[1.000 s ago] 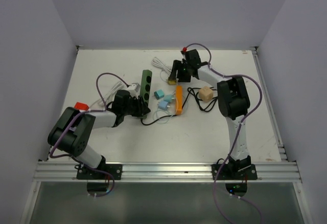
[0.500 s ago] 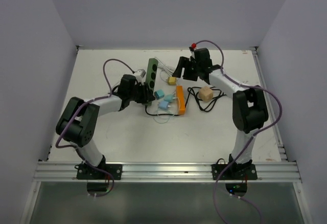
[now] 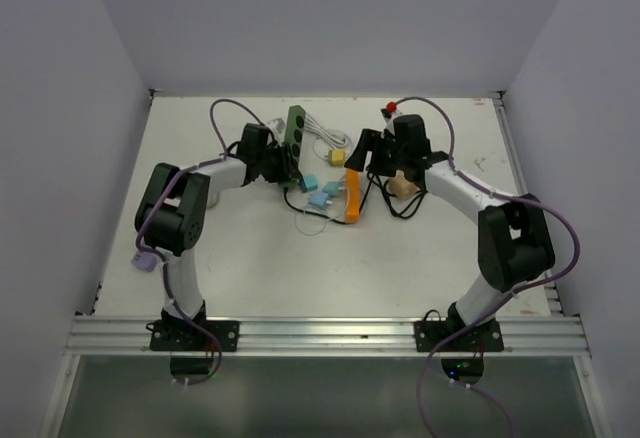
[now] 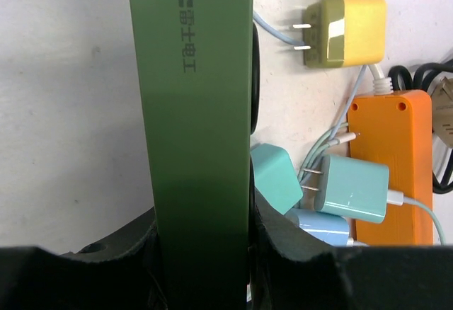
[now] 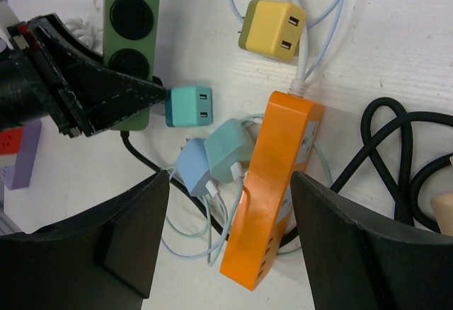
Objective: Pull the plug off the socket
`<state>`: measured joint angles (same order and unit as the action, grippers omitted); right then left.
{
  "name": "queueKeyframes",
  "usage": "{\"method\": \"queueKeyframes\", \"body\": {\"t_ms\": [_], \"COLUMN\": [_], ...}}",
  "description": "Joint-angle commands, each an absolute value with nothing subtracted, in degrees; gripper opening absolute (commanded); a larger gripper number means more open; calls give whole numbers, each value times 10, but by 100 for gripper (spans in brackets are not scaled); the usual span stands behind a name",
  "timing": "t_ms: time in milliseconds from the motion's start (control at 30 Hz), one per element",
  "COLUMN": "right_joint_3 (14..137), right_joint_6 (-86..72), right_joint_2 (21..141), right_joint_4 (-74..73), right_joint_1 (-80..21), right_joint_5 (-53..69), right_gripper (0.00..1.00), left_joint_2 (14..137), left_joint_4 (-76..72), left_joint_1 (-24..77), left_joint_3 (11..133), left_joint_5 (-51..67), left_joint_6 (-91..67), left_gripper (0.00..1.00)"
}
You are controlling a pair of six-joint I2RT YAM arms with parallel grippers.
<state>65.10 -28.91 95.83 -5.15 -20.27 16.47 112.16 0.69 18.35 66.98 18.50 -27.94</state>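
Observation:
The dark-green socket strip [image 3: 295,134] lies at the back middle of the table. My left gripper [image 3: 284,165] is shut on its near end; the left wrist view shows the strip [image 4: 198,112] clamped between both jaws of that gripper [image 4: 202,253]. The sockets that show in the right wrist view [image 5: 132,13] are empty. A yellow plug [image 3: 338,157] lies loose to its right, prongs bare [image 4: 347,30]. My right gripper [image 3: 363,158] is open over the orange strip [image 5: 272,182], which lies between its fingers [image 5: 226,239].
A teal plug [image 5: 187,106] lies against the green strip's near end, with another teal plug [image 5: 230,151] and a light-blue plug [image 5: 195,168] beside it. A wooden block [image 3: 403,184] and black cord loops [image 5: 396,154] lie to the right. A lavender strip [image 5: 21,158] lies to the left, and white cable [image 3: 325,138] at the back.
My left gripper has carried the green strip back and to the right. My right gripper has moved away from the strip's far end toward the near side, over the orange strip.

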Motion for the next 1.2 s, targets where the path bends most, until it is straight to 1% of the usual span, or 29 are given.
{"method": "queueKeyframes", "body": {"t_ms": [0, 100, 200, 267, 300, 467, 500, 567, 600, 633, 733, 767, 800, 867, 967, 1167], "right_joint_3": [646, 644, 641, 638, 636, 631, 631, 630, 628, 627, 627, 627, 627, 627, 628, 611], "right_joint_6": [-275, -278, -279, -281, -281, -278, -276, -274, -273, -272, -272, -272, -272, -273, -274, -275], "right_joint_2": [927, 930, 935, 938, 940, 938, 937, 934, 933, 931, 928, 928, 927, 927, 927, 910], "right_joint_4": [-28, -21, -15, -11, -11, -13, -15, -18, -18, -18, -20, -20, -20, -19, -23, -4], "right_joint_1": [-201, -202, -202, -201, -202, -202, -202, -202, -201, -202, -202, -202, -201, -201, -201, -201], "right_joint_5": [174, 182, 189, 192, 192, 195, 196, 196, 196, 195, 197, 198, 198, 203, 210, 230], "right_gripper": [73, 73, 73, 73, 73, 73, 73, 73, 73, 73, 73, 73, 73, 73, 73, 73], "left_joint_2": [1134, 1141, 1142, 1143, 1145, 1149, 1149, 1144, 1143, 1139, 1131, 1124, 1121, 1100, 1058, 991], "left_joint_4": [-10, -16, -10, -8, -4, -1, -1, 18, 21, 24, 41, 47, 63, 71, 73, 123], "left_joint_1": [156, 145, 142, 142, 142, 140, 140, 139, 139, 138, 138, 138, 138, 138, 138, 138], "left_joint_3": [699, 699, 700, 701, 703, 706, 706, 707, 707, 708, 708, 710, 712, 707, 693, 707], "left_joint_5": [200, 217, 215, 217, 216, 218, 220, 220, 220, 217, 194, 188, 181, 158, 126, 73], "left_joint_6": [-275, -276, -269, -265, -265, -265, -265, -264, -264, -262, -254, -251, -248, -241, -234, -211], "left_gripper": [12, 18, 35, 38, 42, 52, 55, 58, 62, 63, 69, 71, 76, 81, 85, 93]}}
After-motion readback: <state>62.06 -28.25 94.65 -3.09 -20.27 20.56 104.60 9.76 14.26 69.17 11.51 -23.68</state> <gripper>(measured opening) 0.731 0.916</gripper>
